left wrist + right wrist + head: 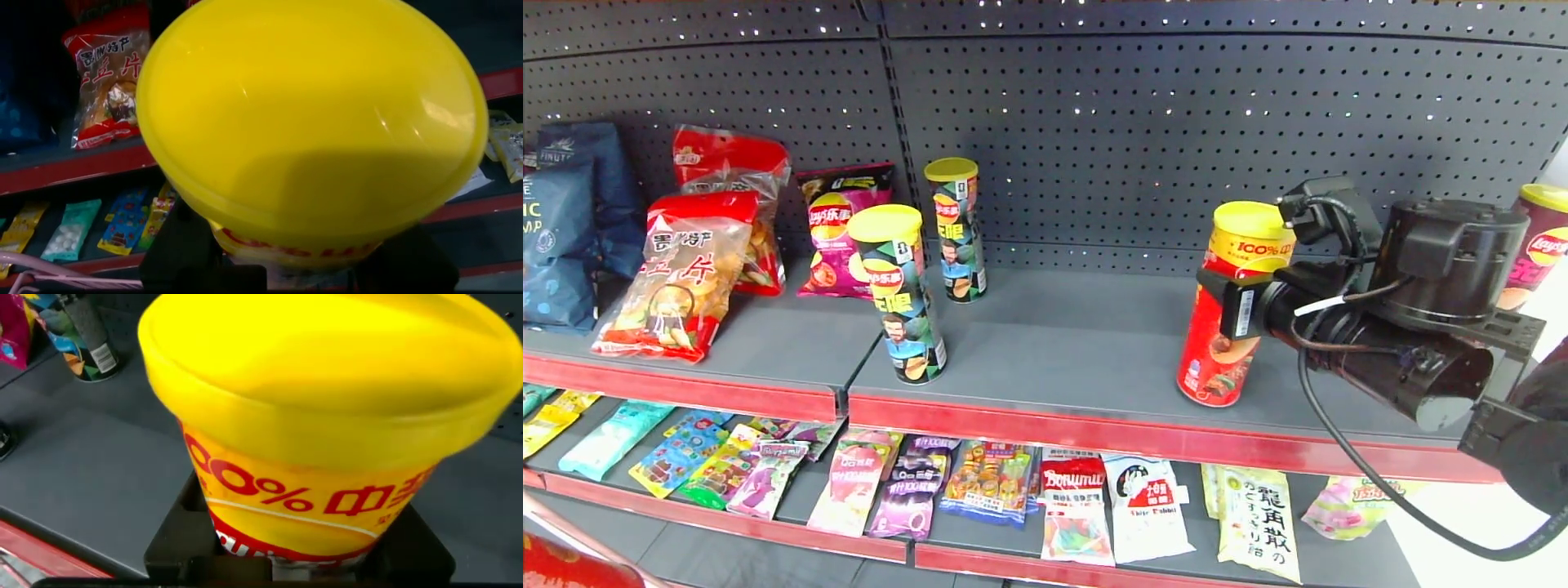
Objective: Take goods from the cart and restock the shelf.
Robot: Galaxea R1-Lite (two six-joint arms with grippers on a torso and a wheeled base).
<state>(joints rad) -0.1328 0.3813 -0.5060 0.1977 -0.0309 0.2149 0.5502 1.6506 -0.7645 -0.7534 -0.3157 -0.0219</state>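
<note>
A red chip can [1232,302] with a yellow lid stands on the grey upper shelf [1078,343], near its red front edge. My right gripper [1241,306] is shut on this can at mid height, coming in from the right. In the right wrist view the can [327,425] rises between the dark fingers [176,539]. My left gripper [294,265] is shut on another yellow-lidded can [310,114], held in front of the shelves; its body is mostly hidden under the lid.
Two dark chip cans [900,294] [956,229] stand left of the middle, with snack bags [678,278] further left. A purple can [1535,237] is behind the right arm. Flat packets [988,482] fill the lower shelf. Bare shelf lies between the dark cans and the red can.
</note>
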